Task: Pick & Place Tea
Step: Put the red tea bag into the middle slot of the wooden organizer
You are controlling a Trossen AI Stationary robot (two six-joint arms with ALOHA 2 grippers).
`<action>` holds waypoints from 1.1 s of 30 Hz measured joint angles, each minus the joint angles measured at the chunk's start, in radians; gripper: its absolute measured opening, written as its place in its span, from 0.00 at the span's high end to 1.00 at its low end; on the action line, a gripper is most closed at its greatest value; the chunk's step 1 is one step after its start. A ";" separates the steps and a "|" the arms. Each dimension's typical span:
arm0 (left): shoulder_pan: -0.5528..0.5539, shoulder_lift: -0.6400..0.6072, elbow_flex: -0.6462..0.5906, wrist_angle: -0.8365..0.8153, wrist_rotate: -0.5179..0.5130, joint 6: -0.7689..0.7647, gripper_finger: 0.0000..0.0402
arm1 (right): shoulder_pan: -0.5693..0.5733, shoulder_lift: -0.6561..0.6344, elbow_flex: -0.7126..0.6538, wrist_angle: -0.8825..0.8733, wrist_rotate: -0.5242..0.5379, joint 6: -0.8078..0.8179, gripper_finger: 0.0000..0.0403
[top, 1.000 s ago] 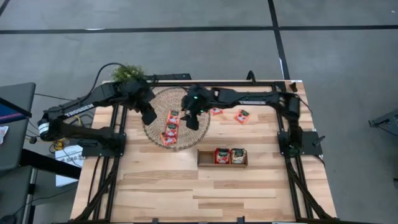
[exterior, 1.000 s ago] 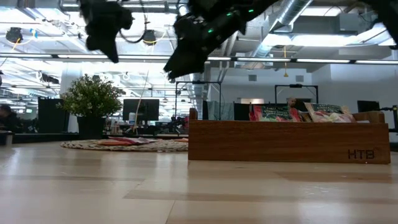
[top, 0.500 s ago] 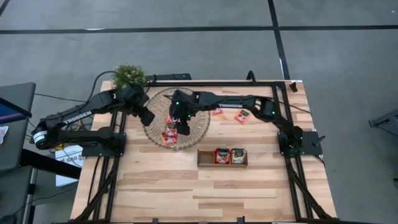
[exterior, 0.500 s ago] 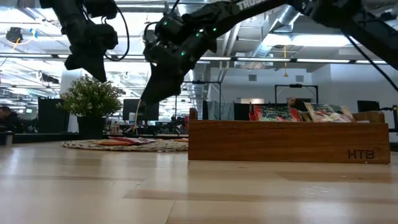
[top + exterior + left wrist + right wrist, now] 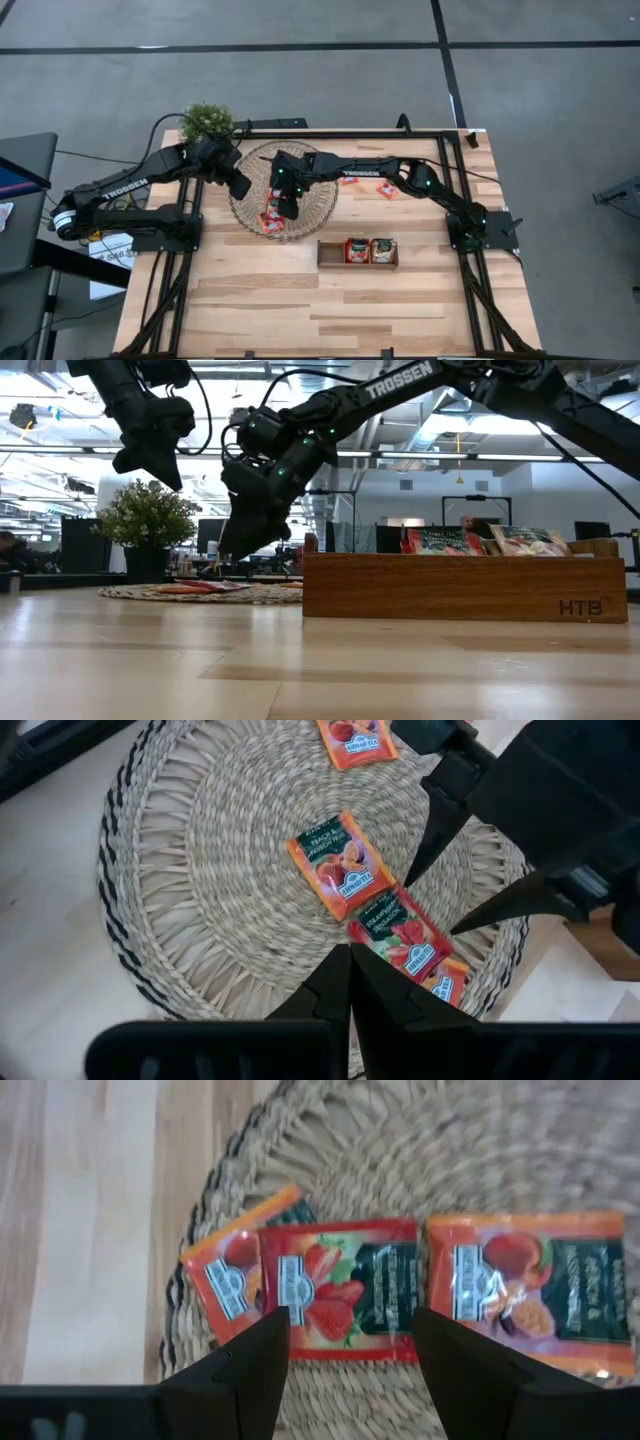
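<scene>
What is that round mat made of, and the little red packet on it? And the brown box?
The round woven mat looks like straw or seagrass: pale, dry, twisted strands with dark threads at the rim. The red strawberry tea packet seems to be glossy printed foil or coated paper, since it shines. The brown box tray looks like smooth, stained wood with visible grain.

A grey concrete floor (image 5: pixel 320 60) crossed by dark seams is seen around the wooden table (image 5: pixel 300 310). Beyond it, an open office is shown, with strip lights (image 5: pixel 560 457), exposed ceiling ducts (image 5: pixel 455 385) and monitors (image 5: pixel 225 537).
</scene>
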 joint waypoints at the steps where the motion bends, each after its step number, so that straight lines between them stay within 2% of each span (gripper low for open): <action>1: 0.000 0.000 0.000 0.002 0.000 0.000 1.00 | 0.000 0.000 0.001 0.008 0.007 0.004 0.50; 5: 0.000 0.000 0.000 0.013 0.000 0.002 1.00 | 0.005 0.000 0.001 0.023 0.065 0.005 0.50; 19: 0.000 0.027 -0.014 0.037 0.004 0.064 1.00 | 0.027 0.024 0.000 -0.005 0.048 0.005 0.50; 30: 0.000 0.071 -0.031 0.067 0.003 0.074 1.00 | 0.028 0.033 -0.001 -0.002 0.141 0.031 0.50; 33: 0.000 0.070 -0.031 0.078 0.004 0.074 1.00 | 0.033 0.032 -0.001 -0.004 0.198 0.031 0.50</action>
